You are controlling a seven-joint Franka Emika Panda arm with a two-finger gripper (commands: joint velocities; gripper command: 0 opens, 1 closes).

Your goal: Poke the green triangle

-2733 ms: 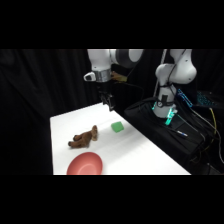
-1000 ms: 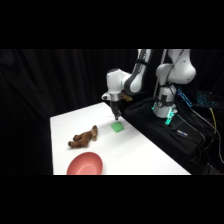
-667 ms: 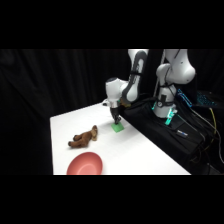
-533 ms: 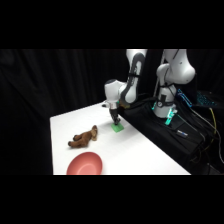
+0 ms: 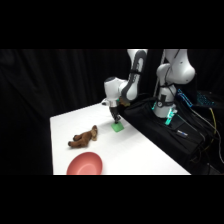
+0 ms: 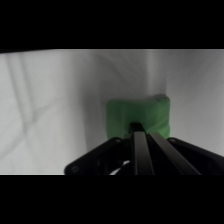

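Side view: we see the tool (image 5: 117, 120) at frame centre, its tip down on the green triangle (image 5: 118, 128), which lies on the white counter (image 5: 140, 155). A brown plush (image 5: 83, 138) lies left of centre; a red bowl (image 5: 85, 164) sits at lower left.

Wrist view: the triangle (image 6: 139, 116) sits at centre right. The fingers (image 6: 138, 145) appear pressed together, meeting its near edge.

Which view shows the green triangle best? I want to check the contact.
The wrist view: the green triangle fills the middle, with the gripper right at its near edge. In the side view the triangle is small, partly behind the gripper.
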